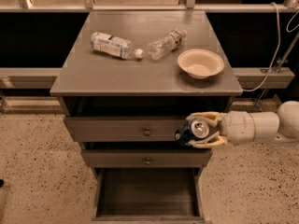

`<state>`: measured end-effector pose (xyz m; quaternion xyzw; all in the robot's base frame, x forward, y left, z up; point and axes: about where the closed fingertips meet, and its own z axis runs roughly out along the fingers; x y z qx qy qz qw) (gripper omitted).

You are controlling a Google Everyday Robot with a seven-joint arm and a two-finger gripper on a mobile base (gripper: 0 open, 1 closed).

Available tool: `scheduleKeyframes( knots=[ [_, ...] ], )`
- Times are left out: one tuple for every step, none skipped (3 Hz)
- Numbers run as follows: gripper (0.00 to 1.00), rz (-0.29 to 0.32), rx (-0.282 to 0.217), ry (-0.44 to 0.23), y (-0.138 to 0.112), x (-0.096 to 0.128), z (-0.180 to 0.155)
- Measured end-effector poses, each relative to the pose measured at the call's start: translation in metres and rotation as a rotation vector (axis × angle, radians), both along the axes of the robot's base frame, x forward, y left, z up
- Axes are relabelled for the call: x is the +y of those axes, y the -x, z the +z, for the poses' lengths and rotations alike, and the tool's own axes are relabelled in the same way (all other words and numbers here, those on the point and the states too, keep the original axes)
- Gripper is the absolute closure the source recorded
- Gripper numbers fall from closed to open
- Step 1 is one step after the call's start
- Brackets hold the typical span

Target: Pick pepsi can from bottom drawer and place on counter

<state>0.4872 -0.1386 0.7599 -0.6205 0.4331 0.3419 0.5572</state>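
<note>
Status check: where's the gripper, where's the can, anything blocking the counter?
Gripper shut on pepsi can, at top drawer right end, below counter. Bottom drawer open, empty. Bowl on counter's right, above the can; two bottles farther back.

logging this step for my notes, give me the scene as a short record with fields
gripper: at the right end of the top drawer front, shut on the pepsi can
pepsi can: held between the fingers, silver top facing the camera
bottom drawer: pulled open, nothing visible inside
counter: holds two water bottles lying down and a bowl
task stage: can out of the drawer, not yet on the counter
</note>
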Motion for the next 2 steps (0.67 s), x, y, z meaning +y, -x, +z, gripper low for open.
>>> scheduleKeyframes(
  knots=[
    [1.0,0.134,-0.057,0.014,0.0344,0.0394,0.0363],
    [1.0,0.149,-0.065,0.018,0.0383,0.0443,0.0416]
  ],
)
